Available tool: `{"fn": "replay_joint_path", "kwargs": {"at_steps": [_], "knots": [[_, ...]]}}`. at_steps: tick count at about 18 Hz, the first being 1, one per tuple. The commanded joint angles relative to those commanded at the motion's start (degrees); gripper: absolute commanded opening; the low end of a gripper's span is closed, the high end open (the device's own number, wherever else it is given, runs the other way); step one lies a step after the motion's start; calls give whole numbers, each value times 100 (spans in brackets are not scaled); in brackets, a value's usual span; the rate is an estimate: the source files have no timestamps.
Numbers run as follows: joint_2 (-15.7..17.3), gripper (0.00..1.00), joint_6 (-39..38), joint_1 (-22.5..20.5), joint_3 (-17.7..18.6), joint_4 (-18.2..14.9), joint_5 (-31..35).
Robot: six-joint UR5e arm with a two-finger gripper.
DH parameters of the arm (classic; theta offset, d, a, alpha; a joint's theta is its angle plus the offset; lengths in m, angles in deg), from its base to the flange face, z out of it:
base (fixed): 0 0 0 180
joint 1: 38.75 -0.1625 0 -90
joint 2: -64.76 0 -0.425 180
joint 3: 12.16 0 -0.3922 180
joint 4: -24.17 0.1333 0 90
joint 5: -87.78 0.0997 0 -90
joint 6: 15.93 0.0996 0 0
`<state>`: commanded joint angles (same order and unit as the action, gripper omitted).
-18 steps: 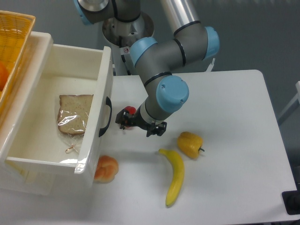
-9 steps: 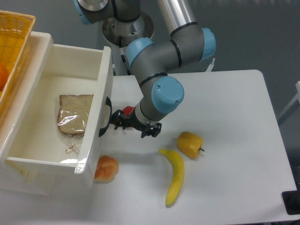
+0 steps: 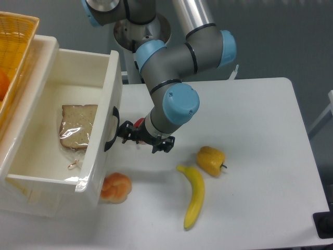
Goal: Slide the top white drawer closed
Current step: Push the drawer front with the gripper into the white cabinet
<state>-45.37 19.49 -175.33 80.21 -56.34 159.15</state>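
Note:
The top white drawer stands pulled out at the left, a glossy cream box with a black curved handle on its front. Inside lies a bagged slice of bread. My gripper sits right of the drawer front, its tip against the handle. The fingers are small and dark, and they are open.
A yellow woven basket holding an orange sits on the cabinet top at far left. On the table lie a bread roll under the drawer's corner, a banana and a yellow bell pepper.
My gripper has moved left into the drawer front, and the drawer has slid a little to the left, into the cabinet, carrying the bread with it.

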Motion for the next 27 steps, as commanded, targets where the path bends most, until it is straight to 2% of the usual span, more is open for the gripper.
{"fn": "replay_joint_path", "kwargs": {"at_steps": [22,27], "knots": [[202,100,-96,597,0,18,44],[167,100,-316,791,35,281,62]]}}
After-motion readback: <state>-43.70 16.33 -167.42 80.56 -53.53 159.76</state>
